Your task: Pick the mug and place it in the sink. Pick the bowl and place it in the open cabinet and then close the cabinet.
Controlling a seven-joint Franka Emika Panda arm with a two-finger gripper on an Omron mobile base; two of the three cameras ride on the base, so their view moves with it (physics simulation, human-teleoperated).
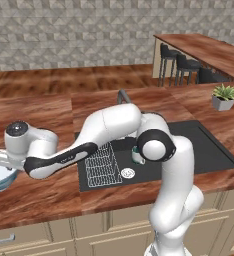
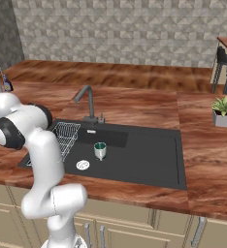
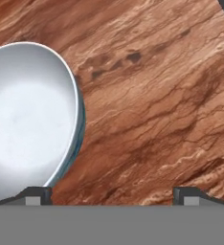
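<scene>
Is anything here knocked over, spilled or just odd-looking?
Nothing stands out. The mug stands upright in the sink, near the drain. The bowl sits right way up on the counter, with nothing spilled around it.
</scene>
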